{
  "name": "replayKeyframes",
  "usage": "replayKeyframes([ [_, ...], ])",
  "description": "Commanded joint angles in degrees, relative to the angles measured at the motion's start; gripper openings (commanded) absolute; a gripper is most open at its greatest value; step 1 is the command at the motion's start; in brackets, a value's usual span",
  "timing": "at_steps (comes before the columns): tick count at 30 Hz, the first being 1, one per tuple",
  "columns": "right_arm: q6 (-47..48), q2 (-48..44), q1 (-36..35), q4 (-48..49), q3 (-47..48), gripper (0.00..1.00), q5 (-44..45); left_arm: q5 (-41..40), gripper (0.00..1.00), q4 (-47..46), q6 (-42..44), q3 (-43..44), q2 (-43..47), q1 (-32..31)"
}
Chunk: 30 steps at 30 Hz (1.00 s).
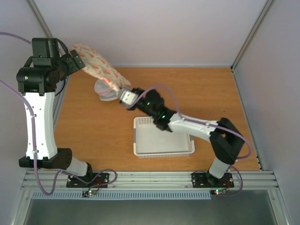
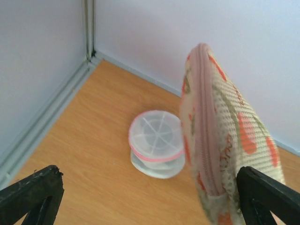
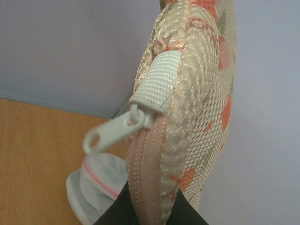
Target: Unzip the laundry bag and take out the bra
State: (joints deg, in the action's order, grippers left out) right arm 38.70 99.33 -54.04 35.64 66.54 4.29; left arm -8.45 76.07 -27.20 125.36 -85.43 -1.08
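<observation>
Laundry bag [image 1: 101, 67] hangs pinched in the right gripper [image 1: 123, 91]; left gripper [image 1: 80, 58] spread wide.

Left gripper [image 1: 76, 59] hangs raised, jaws wide apart; right gripper [image 1: 124, 96], arm outstretched, seems pinched shut.

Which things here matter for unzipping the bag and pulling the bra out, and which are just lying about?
For the job: laundry bag; zipper pull; right pincer, clamped on the bag's zipped edge. The bra is not visible.
Lying about: round mesh pouch; white basket.
</observation>
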Motion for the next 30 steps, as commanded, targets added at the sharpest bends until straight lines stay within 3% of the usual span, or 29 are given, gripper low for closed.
replayKeyframes([
  [1, -6.4, -7.0, 8.0, -12.6, 2.9, 0.01, -25.1, -5.0, 0.99, -6.6, 13.9, 2.6, 2.3, 0.3],
  [5, -0.2, -8.2, 10.9, -26.1, 5.2, 0.01, -35.5, -4.4, 0.99, -7.6, 19.5, 5.1, 3.4, 0.3],
  [11, 3.6, -7.6, 12.3, -37.4, 10.9, 0.01, -39.5, -10.7, 0.99, -10.0, 23.7, 3.6, 4.4, 0.3],
  [13, 6.0, -7.0, 12.6, -42.5, 13.3, 0.01, -40.6, -9.2, 0.99, -10.8, 26.2, 3.2, 4.9, 0.3],
  [15, 9.1, -6.2, 12.7, -49.0, 16.5, 0.01, -41.5, 1.7, 0.99, -10.8, 32.1, 2.5, 5.8, 0.3],
  [16, 10.4, -5.9, 12.8, -52.1, 17.9, 0.01, -41.9, 11.4, 0.99, -9.8, 35.6, 1.6, 6.5, 0.3],
  [17, 11.4, -5.7, 12.8, -54.6, 19.2, 0.01, -42.2, 27.1, 0.99, -7.3, 41.7, -0.1, 7.5, 0.2],
  [19, 12.8, -5.5, 12.9, -57.8, 20.9, 0.01, -42.5, 45.1, 0.99, 2.6, 56.7, -5.1, 9.7, -0.8],
  [20, 13.1, -5.5, 12.8, -58.7, 21.4, 0.01, -42.7, 48.8, 0.99, 8.4, 63.6, -7.9, 10.9, -2.3],
  [22, 13.9, -5.4, 12.9, -59.9, 22.0, 0.01, -43.3, 43.5, 0.99, 12.8, 78.0, -14.4, 13.8, -9.0],
  [27, 17.2, -5.6, 12.7, -64.2, 23.8, 0.01, -45.8, 21.7, 0.99, 6.5, 86.9, -28.1, 17.8, -22.5],
  [30, 20.0, -5.7, 12.1, -67.3, 24.7, 0.01, -45.7, 16.6, 0.99, 2.7, 91.8, -31.0, 18.4, -26.2],
])
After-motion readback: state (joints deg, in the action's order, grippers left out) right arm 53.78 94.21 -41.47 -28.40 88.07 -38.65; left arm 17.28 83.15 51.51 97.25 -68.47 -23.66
